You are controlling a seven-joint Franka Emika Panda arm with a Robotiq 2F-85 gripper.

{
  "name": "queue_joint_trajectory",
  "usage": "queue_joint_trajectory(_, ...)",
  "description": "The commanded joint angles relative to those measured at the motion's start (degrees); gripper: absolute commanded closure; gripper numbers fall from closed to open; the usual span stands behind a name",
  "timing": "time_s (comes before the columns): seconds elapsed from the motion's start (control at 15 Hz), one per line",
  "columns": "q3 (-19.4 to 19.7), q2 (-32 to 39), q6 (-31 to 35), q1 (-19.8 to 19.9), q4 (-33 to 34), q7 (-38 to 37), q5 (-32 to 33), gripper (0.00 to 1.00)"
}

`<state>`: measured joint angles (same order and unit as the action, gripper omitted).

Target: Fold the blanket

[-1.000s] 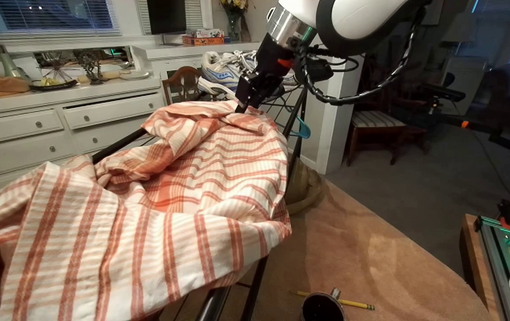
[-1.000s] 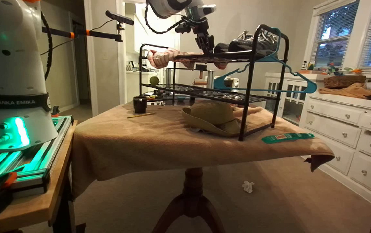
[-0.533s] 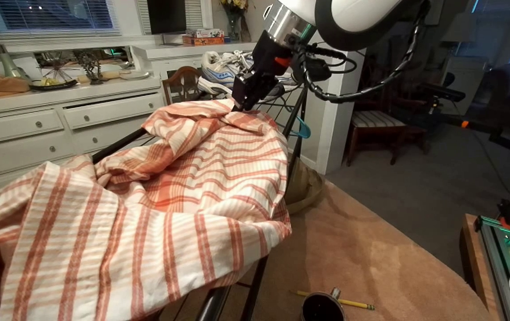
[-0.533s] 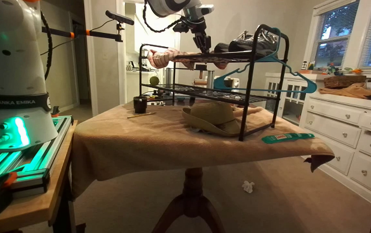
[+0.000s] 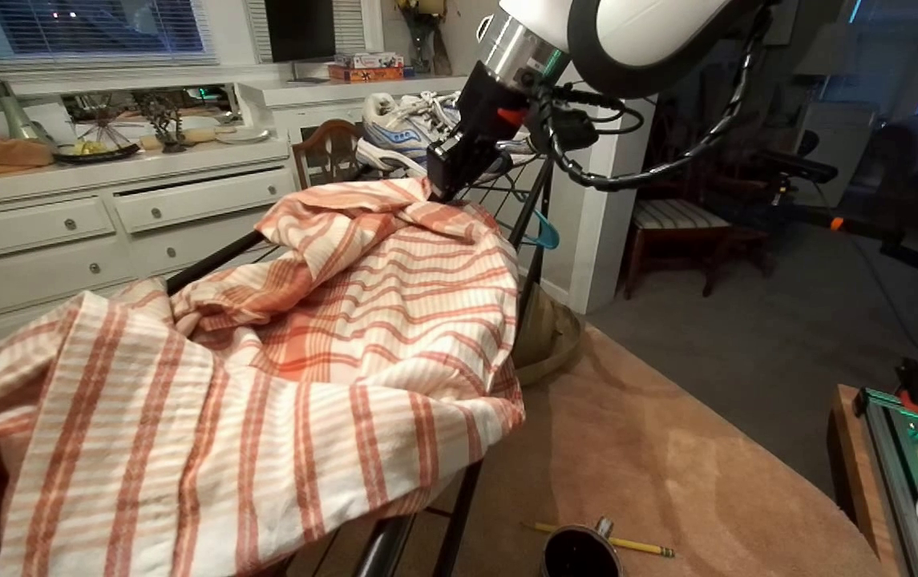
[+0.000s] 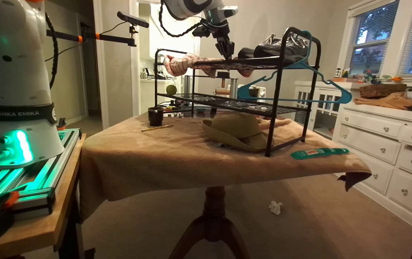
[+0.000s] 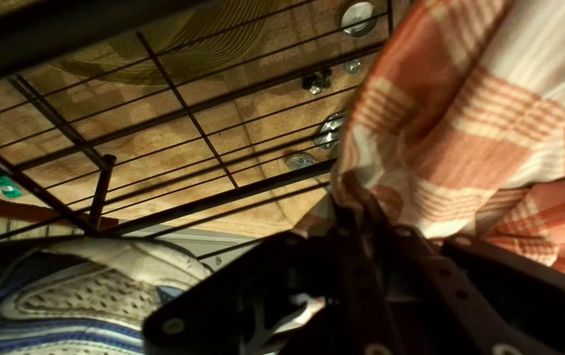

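The blanket [image 5: 394, 280], cream-white with orange-red stripes, lies rumpled over the top of the black wire rack. Its near part hangs down toward the camera in an exterior view. Only a small part of the blanket [image 6: 180, 64] shows at the rack's far end in an exterior view. My gripper [image 5: 438, 198] points down at the blanket's far edge, beside the shoes. In the wrist view my gripper [image 7: 361, 209] has its fingers close together, with a fold of the blanket [image 7: 460, 123] pinched between them. The fingertips are dark and partly hidden by cloth.
The black rack [image 6: 272, 108] stands on the tan-covered table [image 6: 177, 154]. Shoes [image 6: 281, 50] sit on its top shelf, right beside my gripper. A teal hanger [image 6: 299, 100] hangs from its end. A hat [image 6: 236, 129] lies underneath. A dark mug [image 6: 155, 117] and pencil [image 6: 157, 128] are nearby.
My gripper has shifted slightly at the blanket's far edge, and its jaws look narrower than a second ago. The blanket lies almost the same.
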<state>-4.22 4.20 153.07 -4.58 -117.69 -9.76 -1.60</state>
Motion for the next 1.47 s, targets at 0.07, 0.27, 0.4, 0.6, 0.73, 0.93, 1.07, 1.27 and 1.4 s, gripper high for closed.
queue_joint_trajectory(0.07, 0.2, -0.7, 0.0, -0.4, -0.9, -0.6, 2.1, 1.00)
queue_joint_trajectory(0.27, -0.6, -2.9, 1.7, -1.0, -0.9, -0.1, 2.1, 0.99)
queue_joint_trajectory(0.4, -1.8, -5.3, 3.8, -1.7, -0.7, 1.2, 0.7, 0.99)
queue_joint_trajectory(0.6, -3.9, -9.2, 4.9, -3.5, -0.2, 5.8, -1.8, 0.99)
queue_joint_trajectory(0.73, -4.8, -11.9, 4.1, -5.5, -0.1, 11.3, -4.8, 0.99)
queue_joint_trajectory(0.93, -4.8, -14.7, 4.1, -10.1, 0.4, 20.8, -12.6, 0.99)
queue_joint_trajectory(1.07, -3.8, -15.8, 3.1, -14.1, 1.0, 28.4, -20.2, 0.99)
queue_joint_trajectory(1.27, -2.5, -16.8, 1.0, -19.0, 1.3, 39.0, -30.3, 0.99)
queue_joint_trajectory(1.4, -1.7, -17.0, -1.2, -21.1, 1.2, 44.3, -35.4, 0.99)
